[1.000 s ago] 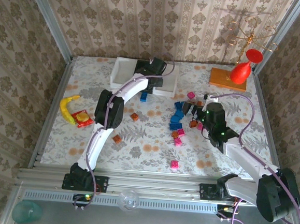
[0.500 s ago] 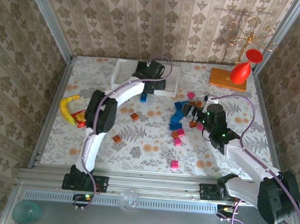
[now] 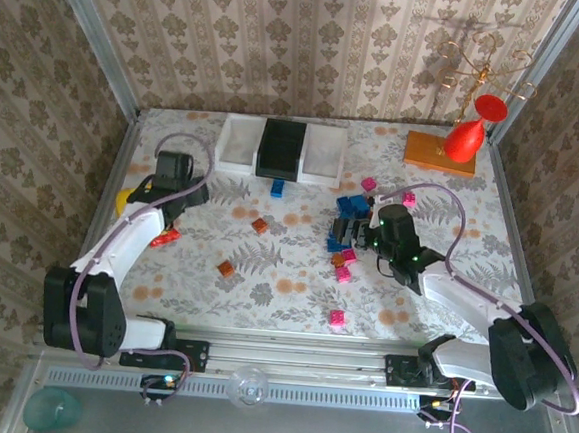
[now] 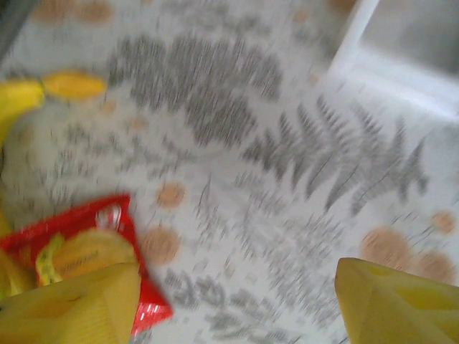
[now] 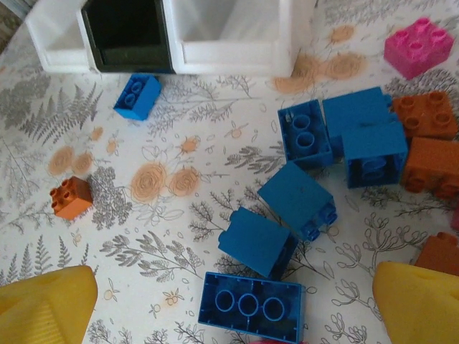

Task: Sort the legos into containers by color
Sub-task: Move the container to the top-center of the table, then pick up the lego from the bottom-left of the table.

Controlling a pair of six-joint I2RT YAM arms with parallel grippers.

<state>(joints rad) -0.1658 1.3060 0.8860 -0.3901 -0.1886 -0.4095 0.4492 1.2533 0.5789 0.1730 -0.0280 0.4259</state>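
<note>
Since both hands stand open and empty, what matters is which one is closer to the legos. The right hand (image 3: 361,225) hangs over the cluster of blue bricks (image 5: 301,197). The left hand (image 3: 173,169) is well apart on the other side, over bare worktop (image 4: 287,179) next to a red packet (image 4: 79,251) and a yellow banana toy (image 4: 68,84), with no brick near it.

Directly under the right hand, between its two yellow fingertips (image 5: 43,304), lies a long blue brick (image 5: 249,307) with three holes. Its long axis runs from one fingertip toward the other, so a straight close would take it end to end. A quarter turn of the wrist would likely give a surer grip across its short side.

Ahead of that hand and off to its left sit the bins (image 5: 229,57), a black bin (image 5: 125,29) between white ones, with a lone blue brick (image 5: 136,95) just before them. Which bin takes blue I cannot tell.
</note>
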